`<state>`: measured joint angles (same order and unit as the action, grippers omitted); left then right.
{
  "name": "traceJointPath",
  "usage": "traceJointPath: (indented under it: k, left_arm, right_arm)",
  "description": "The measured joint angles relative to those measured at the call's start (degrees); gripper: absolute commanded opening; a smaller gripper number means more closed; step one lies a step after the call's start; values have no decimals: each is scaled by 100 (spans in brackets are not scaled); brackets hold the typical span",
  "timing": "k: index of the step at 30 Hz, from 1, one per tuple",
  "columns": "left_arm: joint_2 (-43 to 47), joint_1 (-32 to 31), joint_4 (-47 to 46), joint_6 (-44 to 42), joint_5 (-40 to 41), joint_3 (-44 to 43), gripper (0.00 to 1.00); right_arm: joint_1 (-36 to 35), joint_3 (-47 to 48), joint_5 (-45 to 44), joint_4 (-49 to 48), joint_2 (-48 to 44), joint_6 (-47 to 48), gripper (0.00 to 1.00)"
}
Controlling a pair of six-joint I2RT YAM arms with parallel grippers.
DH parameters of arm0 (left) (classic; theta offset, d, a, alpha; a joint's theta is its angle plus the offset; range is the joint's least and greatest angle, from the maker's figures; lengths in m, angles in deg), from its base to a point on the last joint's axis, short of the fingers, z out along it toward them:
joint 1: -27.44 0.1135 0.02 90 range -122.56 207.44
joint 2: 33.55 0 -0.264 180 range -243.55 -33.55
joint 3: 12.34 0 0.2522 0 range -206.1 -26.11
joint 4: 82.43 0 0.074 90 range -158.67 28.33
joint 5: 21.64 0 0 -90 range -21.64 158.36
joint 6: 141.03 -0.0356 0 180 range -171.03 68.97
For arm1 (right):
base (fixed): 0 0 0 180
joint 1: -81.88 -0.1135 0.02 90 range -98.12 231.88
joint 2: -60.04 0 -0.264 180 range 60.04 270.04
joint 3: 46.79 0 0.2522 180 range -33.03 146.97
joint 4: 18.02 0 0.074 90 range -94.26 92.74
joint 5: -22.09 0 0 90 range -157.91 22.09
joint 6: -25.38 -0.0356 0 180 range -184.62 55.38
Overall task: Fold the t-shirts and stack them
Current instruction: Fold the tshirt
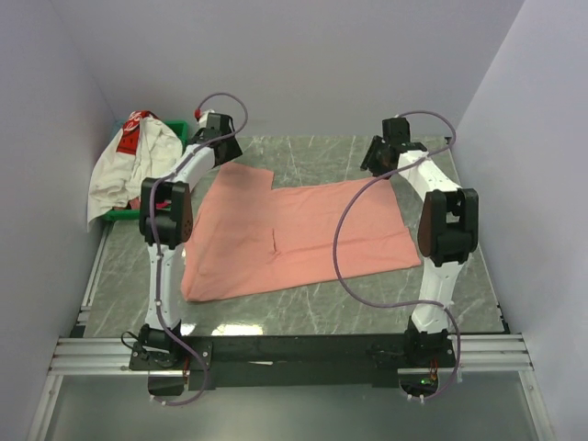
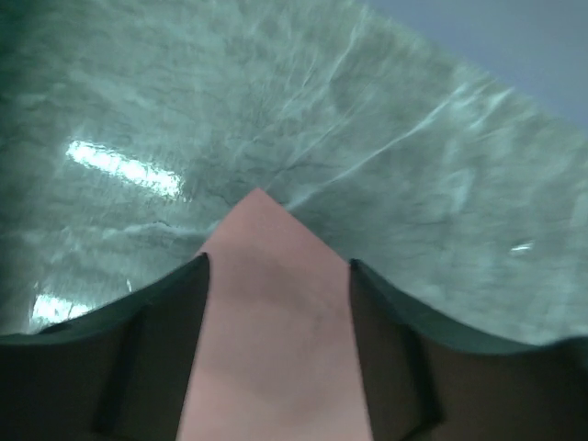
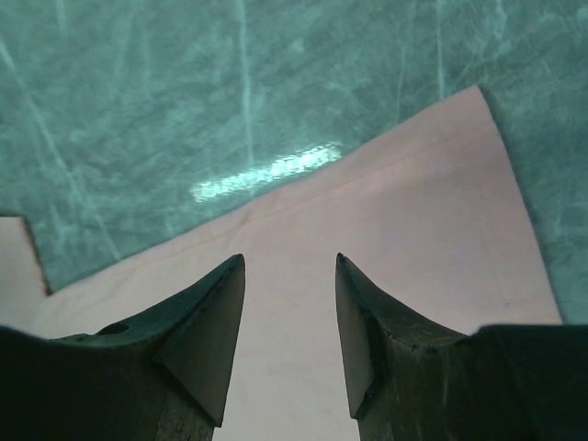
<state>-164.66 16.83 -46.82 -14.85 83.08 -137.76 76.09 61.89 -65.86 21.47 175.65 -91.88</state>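
The plain salmon-pink t-shirt [image 1: 294, 234] lies spread flat in the middle of the table. My left gripper [image 1: 223, 152] is open low over its far left corner; in the left wrist view [image 2: 277, 271] the pointed cloth corner [image 2: 266, 230] lies between the spread fingers. My right gripper [image 1: 378, 163] is open over the far right corner; in the right wrist view [image 3: 289, 262] the cloth [image 3: 432, 211] lies under and between the fingers. The white t-shirt with a red patch [image 1: 133, 156] lies crumpled at the far left. The magenta-pink one is not clearly in view.
The green plastic tray [image 1: 118, 213] holds the white shirt against the left wall. Grey marble tabletop [image 1: 312, 308] shows around the salmon shirt. Walls close in at left, right and back. A purple cable [image 1: 342, 248] hangs over the shirt's right part.
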Motion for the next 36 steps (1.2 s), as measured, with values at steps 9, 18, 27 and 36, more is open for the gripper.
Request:
traceJointPath:
  k: [9, 18, 27, 36]
  left_arm:
    - [-992, 216, 374, -1012, -570, -852, 71]
    - [-1174, 264, 389, -1327, -901, -1152, 59]
    - [-1377, 59, 651, -1578, -481, -1432, 39]
    - [-1419, -42, 706, -1720, 44, -1502, 0]
  right_arm:
    - [192, 227, 11, 138, 291, 439, 51]
    - [258, 236, -94, 166, 291, 575, 50]
    - [509, 236, -90, 249, 289, 597, 50]
    - [555, 328, -42, 367, 343, 638, 50]
